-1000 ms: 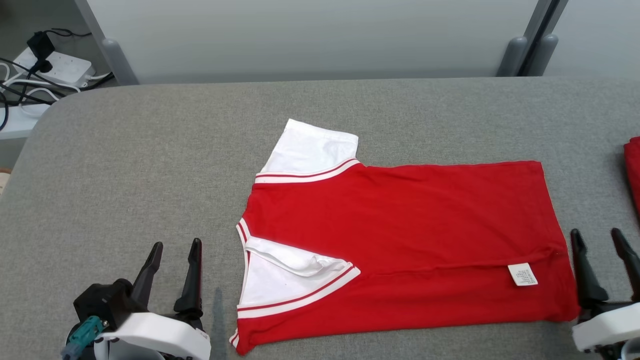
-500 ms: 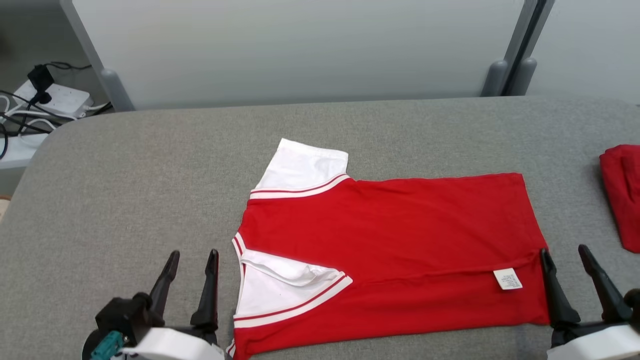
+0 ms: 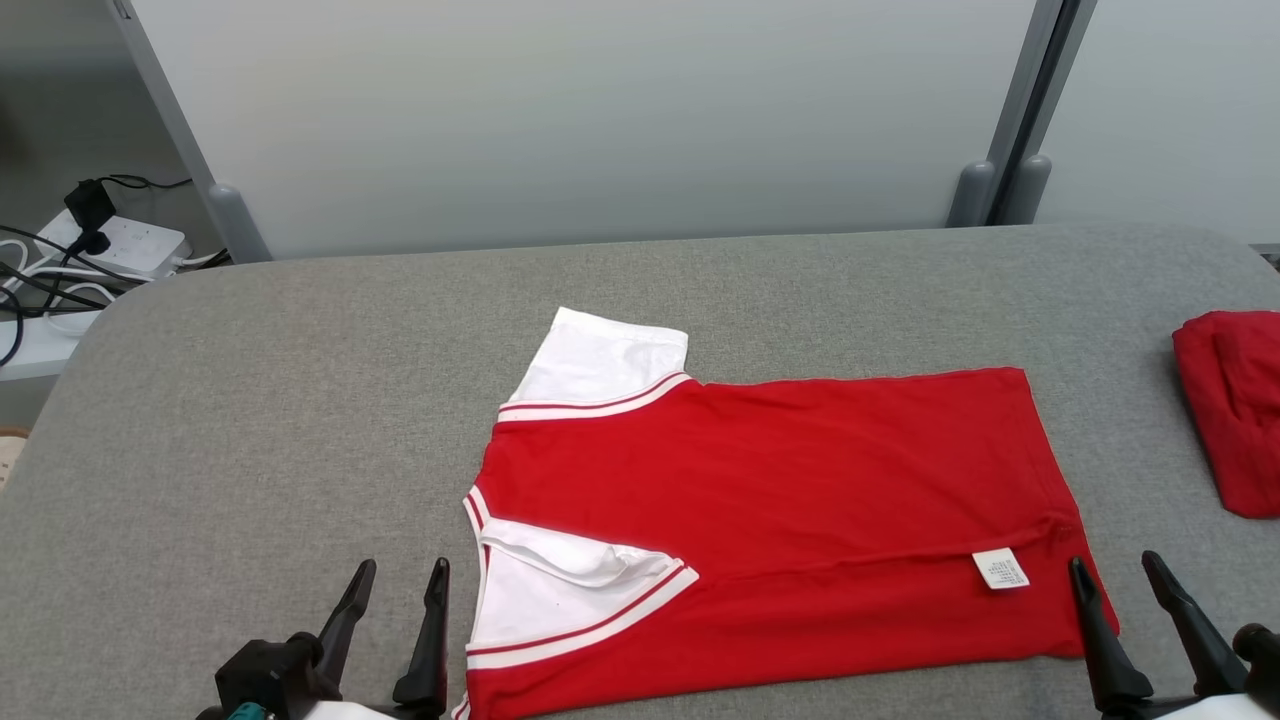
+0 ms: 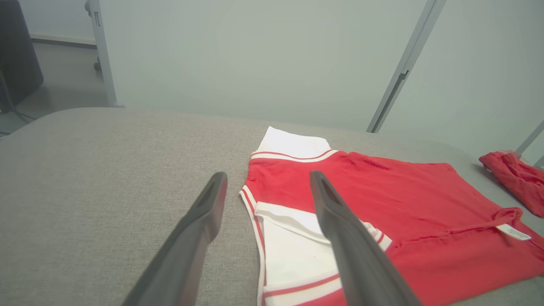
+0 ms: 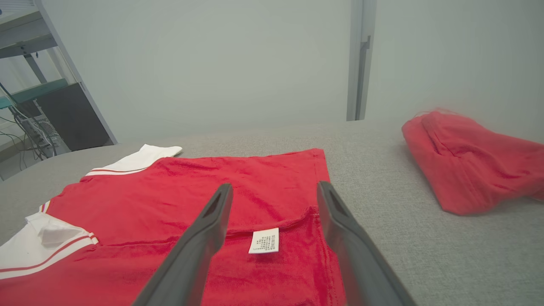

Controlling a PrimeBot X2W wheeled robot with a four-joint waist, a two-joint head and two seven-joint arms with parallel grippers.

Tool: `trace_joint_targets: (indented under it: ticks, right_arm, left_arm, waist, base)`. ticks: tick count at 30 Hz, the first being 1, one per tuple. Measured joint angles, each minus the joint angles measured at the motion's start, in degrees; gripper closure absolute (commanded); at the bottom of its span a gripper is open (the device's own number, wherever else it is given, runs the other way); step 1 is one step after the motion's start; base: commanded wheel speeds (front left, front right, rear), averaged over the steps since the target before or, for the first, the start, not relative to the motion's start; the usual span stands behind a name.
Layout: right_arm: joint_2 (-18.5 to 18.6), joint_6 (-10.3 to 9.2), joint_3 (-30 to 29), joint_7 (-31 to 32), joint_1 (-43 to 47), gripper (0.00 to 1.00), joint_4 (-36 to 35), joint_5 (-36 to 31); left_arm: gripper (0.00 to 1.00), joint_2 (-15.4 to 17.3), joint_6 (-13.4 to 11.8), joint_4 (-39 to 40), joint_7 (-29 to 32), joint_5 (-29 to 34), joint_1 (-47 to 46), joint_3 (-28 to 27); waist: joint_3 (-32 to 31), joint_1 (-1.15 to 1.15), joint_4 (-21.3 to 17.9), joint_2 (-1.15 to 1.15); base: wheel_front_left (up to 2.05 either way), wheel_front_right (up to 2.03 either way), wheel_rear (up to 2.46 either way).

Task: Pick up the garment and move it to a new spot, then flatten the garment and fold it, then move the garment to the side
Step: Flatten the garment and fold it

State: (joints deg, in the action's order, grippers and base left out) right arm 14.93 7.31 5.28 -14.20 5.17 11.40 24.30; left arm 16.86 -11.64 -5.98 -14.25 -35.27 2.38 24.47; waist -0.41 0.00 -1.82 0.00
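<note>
Fold step in hand, I reckon. The garment (image 3: 760,480) lies flat at mid-frame on the bench (image 3: 250,400), near long edge turned in with the care label (image 3: 1000,568) showing and the near sleeve tucked. The far sleeve (image 3: 605,355) pokes out toward the top. Left fingers (image 3: 432,625) at lower left are apart and empty, just beside the collar end. Right fingers (image 3: 1095,630) at lower right are apart and empty, just beside the hem corner by the label. Likely next move: the left reaches to the far edge, pinches the sleeve end, and brings that sleeve over to match. Needs level travel or the cloth skews. Second red garment (image 3: 1235,400) at the right edge is well apart; keep clear.
</note>
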Motion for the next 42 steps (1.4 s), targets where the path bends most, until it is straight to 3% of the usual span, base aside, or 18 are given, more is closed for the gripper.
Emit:
trace_joint_targets:
  ticks: [10, 21, 36, 42]
  right_arm:
    - [0.4, -0.01, 1.4, 0.0, -0.1, 0.00, 1.0, 0.7]
    - [2.0, 0.00, 3.0, 0.0, -4.2, 0.00, 0.6, 1.5]
    - [3.5, 0.00, 4.5, 0.0, -10.3, 0.00, -2.3, 1.9]
    - [3.8, 0.00, 5.3, 0.0, -12.8, 0.00, -3.5, 2.1]
  left_arm:
    - [0.00, -1.0, 1.0, -1.7, 2.6, -1.0, -2.7, -0.5]
    - [0.00, -1.1, 2.7, -6.2, 9.5, -1.9, -18.2, -0.3]
    - [0.00, -3.4, 5.6, -23.0, 19.3, -0.4, -44.4, 2.8]
    - [0.00, -5.4, 8.7, -32.4, 19.5, 0.8, -53.9, 4.4]
  waist:
    - [1.4, 0.00, -0.3, 0.00]
    - [6.8, 0.00, -1.6, 0.00]
    - [18.0, 0.00, -4.1, 0.00]
    - [22.1, 0.00, -5.5, 0.00]
  base:
    - [0.00, 0.00, 0.00]
    - [0.00, 0.00, 0.00]
    - [0.00, 0.00, 0.00]
    - [0.00, 0.00, 0.00]
